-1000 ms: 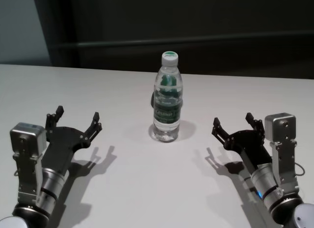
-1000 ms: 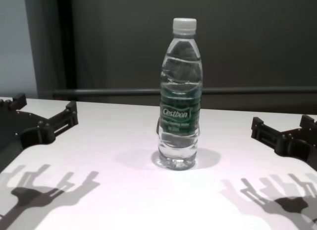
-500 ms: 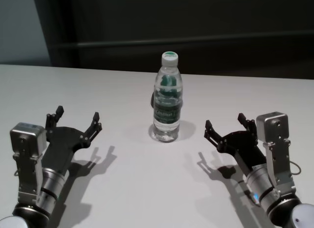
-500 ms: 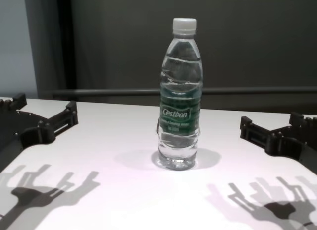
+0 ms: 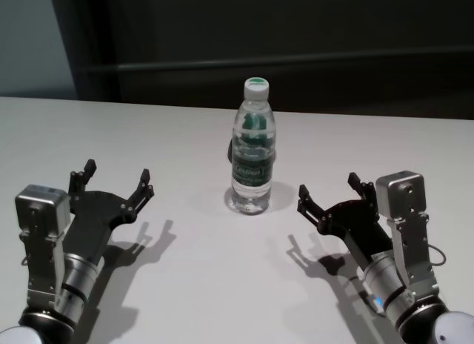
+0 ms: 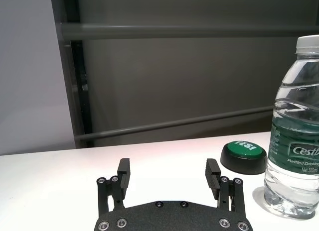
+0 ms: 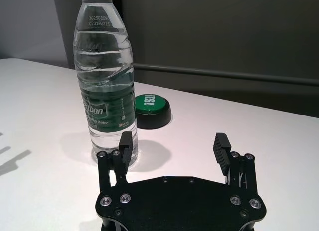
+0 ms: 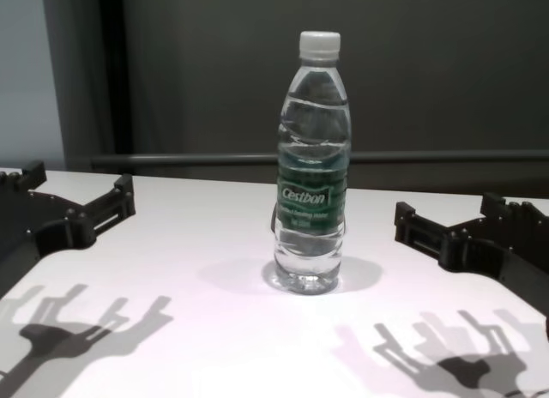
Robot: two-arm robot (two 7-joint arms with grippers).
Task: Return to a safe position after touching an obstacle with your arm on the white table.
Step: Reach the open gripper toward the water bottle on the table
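Head: Cestbon water bottle (image 5: 253,147) upright mid white table (image 5: 200,285), between both claws. Right claw (image 5: 331,196) released, empty, near the bottle, not touching. Left claw (image 5: 117,179) released, parked well apart from it.
Left wrist: green button (image 6: 243,156) sits just behind the bottle.
Right wrist: bottle just off one fingertip (image 7: 127,144); contact unclear.
Chest: visible gap between bottle and right claw.
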